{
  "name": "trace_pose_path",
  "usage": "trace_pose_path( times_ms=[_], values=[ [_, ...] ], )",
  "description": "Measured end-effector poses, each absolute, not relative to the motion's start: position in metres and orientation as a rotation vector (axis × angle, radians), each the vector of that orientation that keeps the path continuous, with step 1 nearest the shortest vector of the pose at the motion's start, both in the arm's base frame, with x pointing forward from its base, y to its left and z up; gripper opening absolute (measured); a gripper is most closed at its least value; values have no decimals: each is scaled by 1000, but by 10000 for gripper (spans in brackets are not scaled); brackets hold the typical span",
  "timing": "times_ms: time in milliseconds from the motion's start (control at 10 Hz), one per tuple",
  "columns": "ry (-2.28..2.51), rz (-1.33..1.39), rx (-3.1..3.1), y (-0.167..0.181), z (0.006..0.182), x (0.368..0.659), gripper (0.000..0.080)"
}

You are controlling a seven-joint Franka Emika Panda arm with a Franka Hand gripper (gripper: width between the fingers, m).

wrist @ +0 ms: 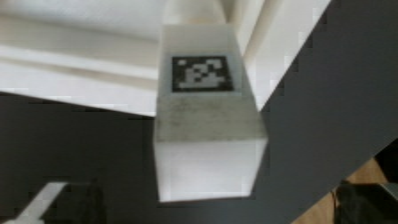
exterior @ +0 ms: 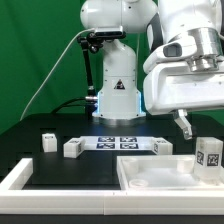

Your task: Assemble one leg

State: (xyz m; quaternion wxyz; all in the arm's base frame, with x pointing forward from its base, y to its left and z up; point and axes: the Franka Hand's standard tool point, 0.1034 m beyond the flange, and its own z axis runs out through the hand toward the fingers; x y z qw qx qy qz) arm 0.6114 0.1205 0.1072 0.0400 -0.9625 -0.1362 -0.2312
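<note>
One leg [exterior: 209, 155], a chunky white block with marker tags, stands at the exterior view's right, by the right end of the large white tray-like piece [exterior: 150, 172]. My gripper [exterior: 190, 125] hangs just above it and slightly toward the exterior view's left; only one finger [exterior: 183, 122] shows there. In the wrist view the leg [wrist: 210, 120] fills the middle, a tag on its face. My gripper [wrist: 210, 208] is open. Its dark fingers [wrist: 45, 205] stand wide apart on either side of the leg and do not touch it. The tray-like piece [wrist: 71, 50] lies to the exterior view's left of the leg.
Three more legs lie on the black table: two at the exterior view's left [exterior: 47, 141] [exterior: 72, 147] and one right of the middle [exterior: 163, 146]. The marker board [exterior: 118, 142] lies between them. A white rail [exterior: 20, 180] borders the front left.
</note>
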Motion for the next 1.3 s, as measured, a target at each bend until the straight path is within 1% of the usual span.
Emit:
trace_pose_path(
  times_ms=[100, 200, 300, 400, 500, 600, 900, 1000, 1100, 1200, 1300],
  values=[
    [-415, -631, -2964, 118, 98, 608, 649],
    [-421, -460, -2982, 119, 94, 607, 649],
    [-418, -410, -2986, 116, 97, 615, 649],
    [-422, -253, -2992, 114, 93, 610, 649],
    [-422, -142, -2989, 113, 94, 612, 649],
    [-417, -169, -2990, 111, 92, 620, 649],
    [-406, -206, -2992, 112, 86, 620, 649],
    [-404, -205, -2992, 112, 86, 620, 529],
    [-404, -205, -2992, 112, 86, 620, 529],
    [-404, -205, -2992, 111, 86, 620, 391],
    [-404, -205, -2992, 112, 86, 620, 290]
  ],
)
